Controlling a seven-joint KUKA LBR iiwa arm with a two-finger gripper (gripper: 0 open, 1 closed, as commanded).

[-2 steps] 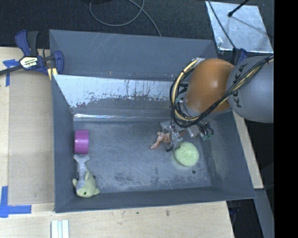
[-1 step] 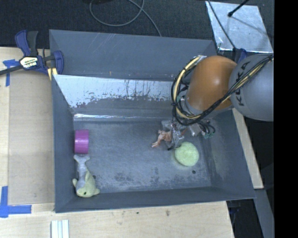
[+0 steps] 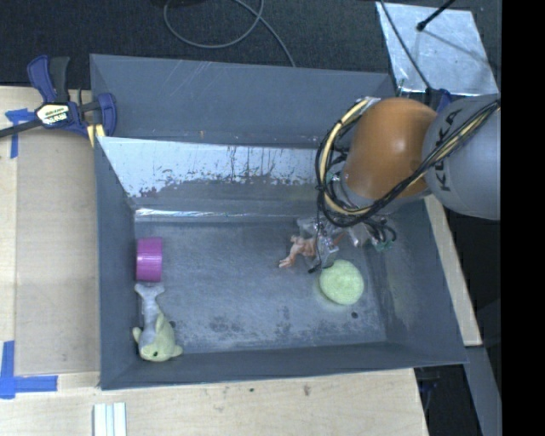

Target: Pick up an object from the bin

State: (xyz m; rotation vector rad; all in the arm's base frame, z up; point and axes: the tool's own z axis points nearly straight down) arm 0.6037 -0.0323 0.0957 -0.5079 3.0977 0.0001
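Four loose things are counted in the bin [image 3: 255,162], one of each kind. Nearest, in the front left corner, a grey and yellow-green toy [image 3: 156,336] lies; just behind it a purple cylinder [image 3: 149,259] is set by the left wall. At front right a pale green disc [image 3: 341,283] lies flat. Just behind that, a small tan figure [image 3: 298,252] is found beside the gripper [image 3: 322,249], lowered under the orange cover [image 3: 387,149]; whether it is open or closed cannot be told. The grey floor is scuffed, the back wall streaked. Beyond, a grey cable [image 3: 230,25] crosses dark flooring.
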